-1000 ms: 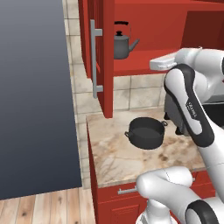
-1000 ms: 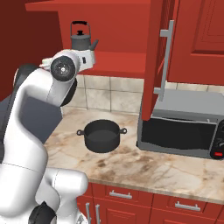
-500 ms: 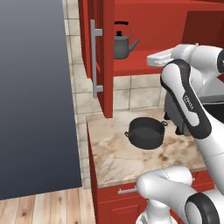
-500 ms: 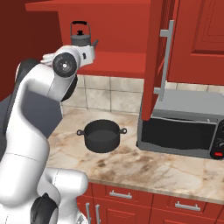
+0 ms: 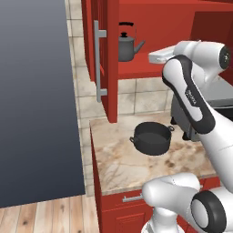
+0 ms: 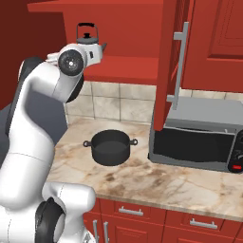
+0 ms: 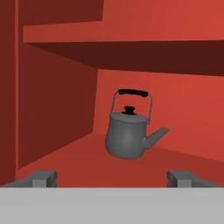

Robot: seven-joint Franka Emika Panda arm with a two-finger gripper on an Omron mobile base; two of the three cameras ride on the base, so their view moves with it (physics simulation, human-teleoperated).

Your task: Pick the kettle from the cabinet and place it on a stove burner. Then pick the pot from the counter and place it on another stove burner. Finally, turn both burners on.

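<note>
Arm has swung its hand up level with the cabinet (image 5: pixel 109 54) shelf – jaws spread wide, nothing held, lined up on the kettle (image 7: pixel 129 133). Kettle sits upright mid-shelf, untouched. Pot (image 6: pixel 110 147) waits mid-table. Looks like the reach-in comes next.
</note>
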